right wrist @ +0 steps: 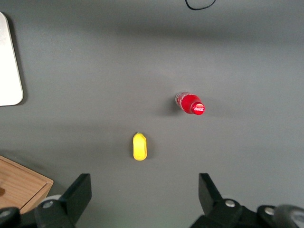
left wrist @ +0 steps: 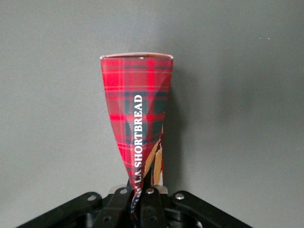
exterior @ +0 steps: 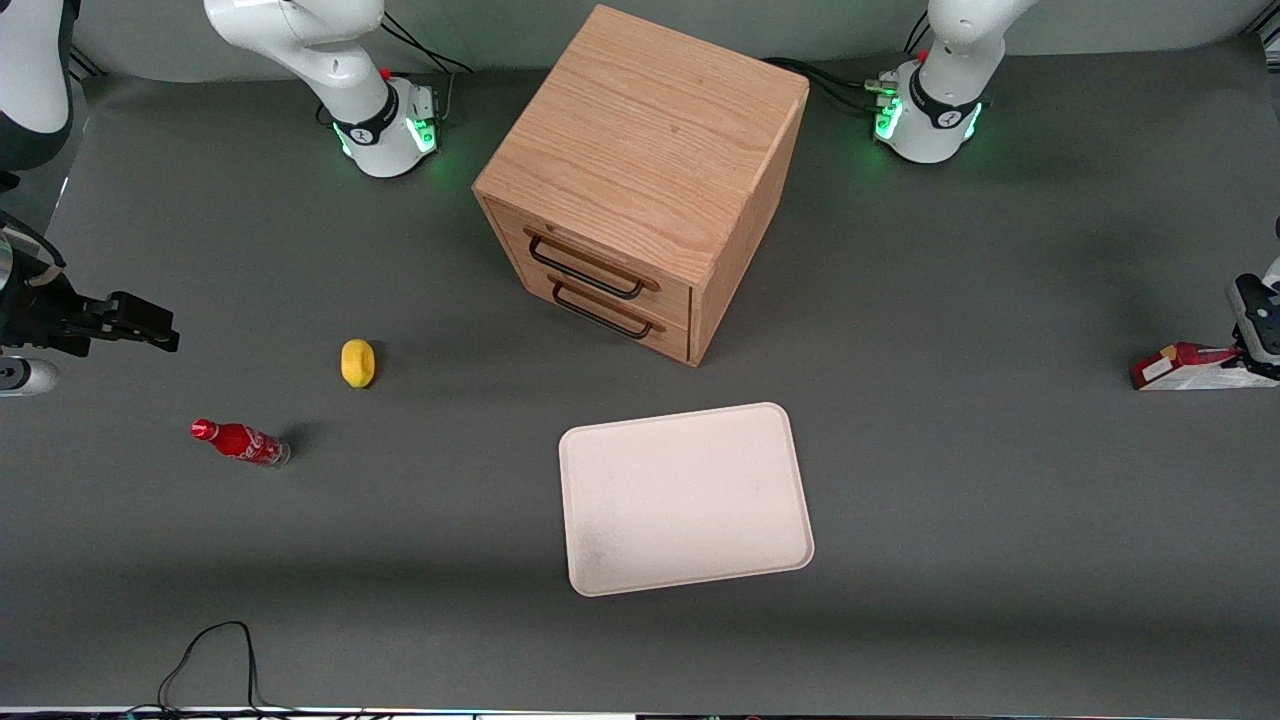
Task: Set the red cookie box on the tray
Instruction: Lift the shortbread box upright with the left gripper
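One grey table — pincer [exterior: 1250, 352] pinching red cookie box [exterior: 1185, 367] at the working arm's end, well apart from tray [exterior: 686, 497].

1. Tray [exterior: 686, 497] on table, nearer the front camera than the drawer cabinet [exterior: 640, 180], in front of its drawers.
2. Red cookie box [exterior: 1185, 367] at the working arm's end of the table, well apart from tray.
3. Gripper [exterior: 1245, 352] at the box's outer end, clamped on it.
4. Lemon [exterior: 357, 362] and soda bottle [exterior: 240, 442] toward parked arm's end; bottle nearer the camera.
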Controlling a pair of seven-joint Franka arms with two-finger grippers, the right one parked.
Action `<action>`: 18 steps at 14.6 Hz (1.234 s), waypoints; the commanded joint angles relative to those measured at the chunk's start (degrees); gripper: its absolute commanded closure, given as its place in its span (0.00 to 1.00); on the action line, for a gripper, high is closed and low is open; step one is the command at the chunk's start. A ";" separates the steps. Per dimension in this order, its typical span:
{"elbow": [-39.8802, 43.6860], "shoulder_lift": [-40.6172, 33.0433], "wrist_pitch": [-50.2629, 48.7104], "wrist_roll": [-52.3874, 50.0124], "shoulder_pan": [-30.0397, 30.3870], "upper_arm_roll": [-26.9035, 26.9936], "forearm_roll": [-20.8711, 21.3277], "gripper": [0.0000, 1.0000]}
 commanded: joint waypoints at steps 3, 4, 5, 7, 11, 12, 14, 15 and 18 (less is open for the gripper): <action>7.33 -4.61 -13.66 -1.44 -2.75 0.40 -1.15 1.00; 10.13 -5.67 -17.62 -1.70 -3.37 0.40 -0.71 1.00; 12.69 -6.55 -21.84 -2.40 -3.72 0.31 -0.45 1.00; 19.00 -7.78 -31.23 -5.20 -5.30 0.40 1.65 1.00; 34.83 -8.14 -50.23 -12.41 -8.73 0.31 4.47 1.00; 37.82 -8.14 -53.40 -14.69 -9.61 0.22 4.74 1.00; 41.96 -8.14 -58.16 -18.38 -11.19 0.22 5.09 1.00; 43.02 -8.14 -59.66 -20.23 -11.81 0.14 5.09 1.00; 44.18 -9.71 -63.44 -29.96 -15.40 0.13 4.74 1.00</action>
